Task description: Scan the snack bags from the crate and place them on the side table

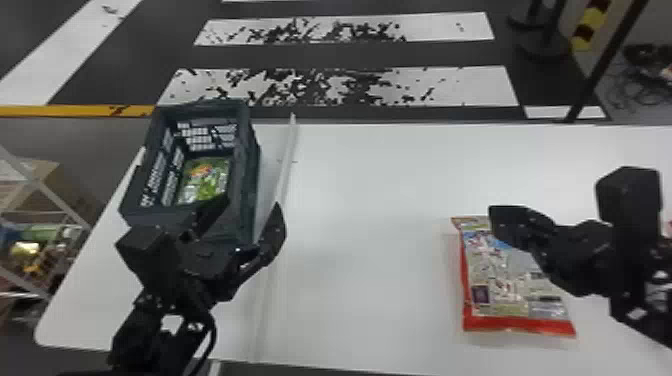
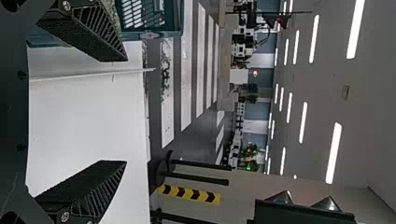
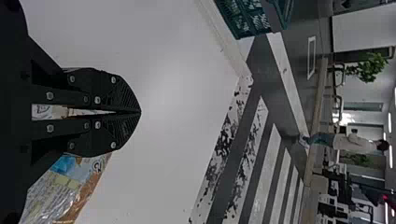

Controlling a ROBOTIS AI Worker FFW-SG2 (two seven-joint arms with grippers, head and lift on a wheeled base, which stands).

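Note:
In the head view my left gripper (image 1: pixel 246 216) stands open at the near right side of the dark crate (image 1: pixel 252 175); a green snack bag (image 1: pixel 206 177) lies inside on the crate's bottom. The left wrist view has the gripper (image 2: pixel 126 111) with its fingers wide apart and nothing between them, and part of the crate (image 2: pixel 163 34) beside one finger. My right gripper (image 1: pixel 492 220) is over the far part of a red-edged snack bag (image 1: pixel 505 285) lying flat on the white table. In the right wrist view this gripper (image 3: pixel 138 112) is shut, its tips together, with the bag (image 3: pixel 70 186) below it.
A thin pale strip (image 1: pixel 286 165) runs across the white table (image 1: pixel 370 225) to the right of the crate. Off the table's left side stands a metal shelf (image 1: pixel 65 205) with goods. Dark post bases (image 1: pixel 542 47) stand on the floor beyond the table at the far right.

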